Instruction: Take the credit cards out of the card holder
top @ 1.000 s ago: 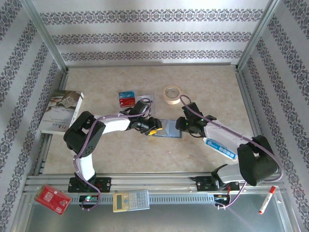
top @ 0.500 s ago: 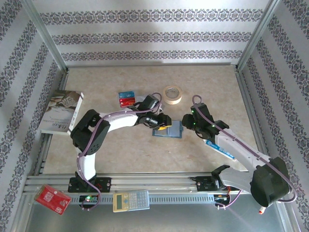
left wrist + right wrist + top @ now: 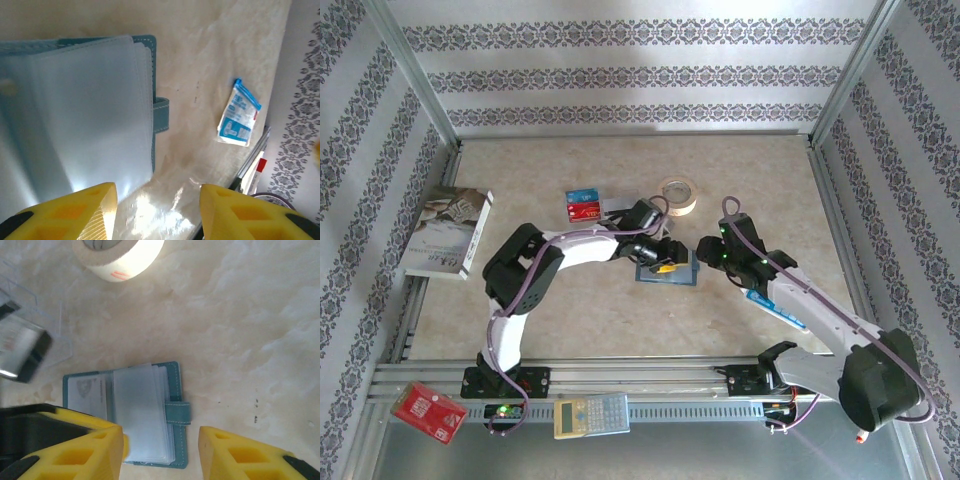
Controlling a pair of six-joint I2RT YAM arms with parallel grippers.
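Both jaws parted, empty, over card holder

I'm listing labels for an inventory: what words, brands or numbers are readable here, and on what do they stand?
Nothing reads clearly enough to quote.
blue-and-white packet: blue print, blurred.
tape roll: small red mark, unreadable.
book: cover lettering too small.
calculator: keys and display too small.
credit cards, red and blue: print too small.
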